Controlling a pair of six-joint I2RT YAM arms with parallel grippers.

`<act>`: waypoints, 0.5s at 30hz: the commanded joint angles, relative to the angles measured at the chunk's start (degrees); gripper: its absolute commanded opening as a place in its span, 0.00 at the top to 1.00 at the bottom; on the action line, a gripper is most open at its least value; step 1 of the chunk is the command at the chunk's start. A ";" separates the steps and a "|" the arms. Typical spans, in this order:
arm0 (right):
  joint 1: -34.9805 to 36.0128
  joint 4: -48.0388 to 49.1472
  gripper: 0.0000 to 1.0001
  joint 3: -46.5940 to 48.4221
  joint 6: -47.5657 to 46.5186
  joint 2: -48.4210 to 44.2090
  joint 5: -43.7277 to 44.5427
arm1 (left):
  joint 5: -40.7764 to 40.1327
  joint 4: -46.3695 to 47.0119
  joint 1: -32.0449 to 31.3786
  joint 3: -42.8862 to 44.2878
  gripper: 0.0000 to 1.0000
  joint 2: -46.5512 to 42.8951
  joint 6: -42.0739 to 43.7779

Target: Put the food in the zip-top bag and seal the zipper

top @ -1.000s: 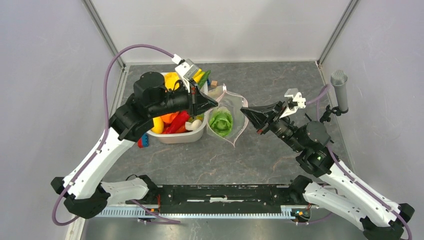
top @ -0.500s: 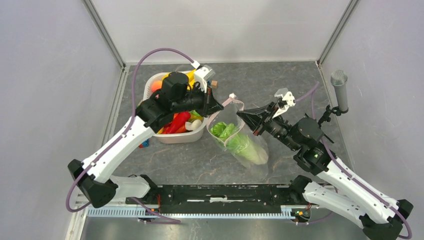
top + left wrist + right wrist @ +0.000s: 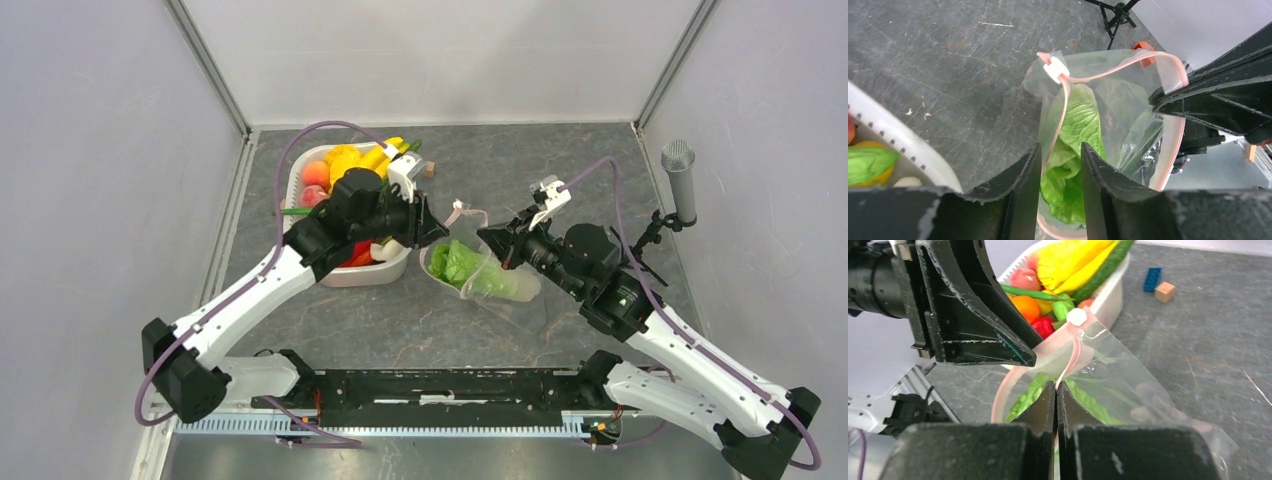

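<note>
Your right pincer is closed tight on the thin pink zipper strip of the clear, crinkly plastic zip-top bag. It pinches one side of the mouth and holds it up, while the bag's far end rests on the dark grey stone-patterned desk.

Your left pincer faces it across the mouth with its fingers parted. The opposite run of the pink strip passes down through the gap between them, and as far as the wrist view shows, neither finger presses on it. The small white slider tab sits on the strip just beyond the left pincer's tips, at the corner of the mouth.

The long green-and-white toy napa cabbage is inside the bag, below and between the two pincers, its leafy end toward the mouth.

Beside the left pincer, on its outer side, the white plastic tub holds more toy food: yellow bananas, an orange fruit and a red pepper. Past the tub, a small blue block and a wooden cube lie just beside each other on the desk.
</note>
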 commanded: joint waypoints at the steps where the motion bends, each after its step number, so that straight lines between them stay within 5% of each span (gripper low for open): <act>1: 0.14 13.01 1.00 -3.20 -1.44 -2.88 -11.16 | -2.94 3.41 1.53 -3.31 0.57 -7.15 -0.47; 5: 0.86 22.11 1.00 -7.27 -3.21 -5.70 -21.14 | -0.13 2.70 2.14 -5.23 0.34 -12.34 1.02; 7: 0.93 21.79 1.00 -9.04 -5.13 -7.21 -20.37 | -1.30 2.10 2.19 -6.45 0.31 -15.12 1.22; 15: 0.93 21.46 1.00 -14.86 -5.47 -9.95 -16.88 | -21.15 -3.04 4.43 -8.46 0.01 -20.47 1.53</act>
